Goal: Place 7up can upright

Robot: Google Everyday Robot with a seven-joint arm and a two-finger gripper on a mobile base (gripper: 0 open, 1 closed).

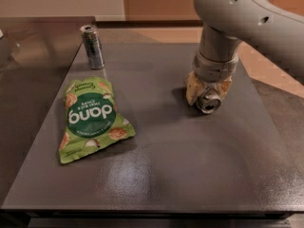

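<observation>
The smooth grey arm (216, 46) reaches straight down; its gripper (207, 95), cream pads (192, 91) still apart, is closing around the short silver 7up can (209, 104), tilted lid-forward on the matte dark grey table (190, 175).

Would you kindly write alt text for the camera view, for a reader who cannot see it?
A robot arm's gripper, right of centre on a dark table, is closing around a soda can whose silver lid faces the camera, so it is not upright. To the left are a green snack bag and, behind it, a standing dark can.
</observation>
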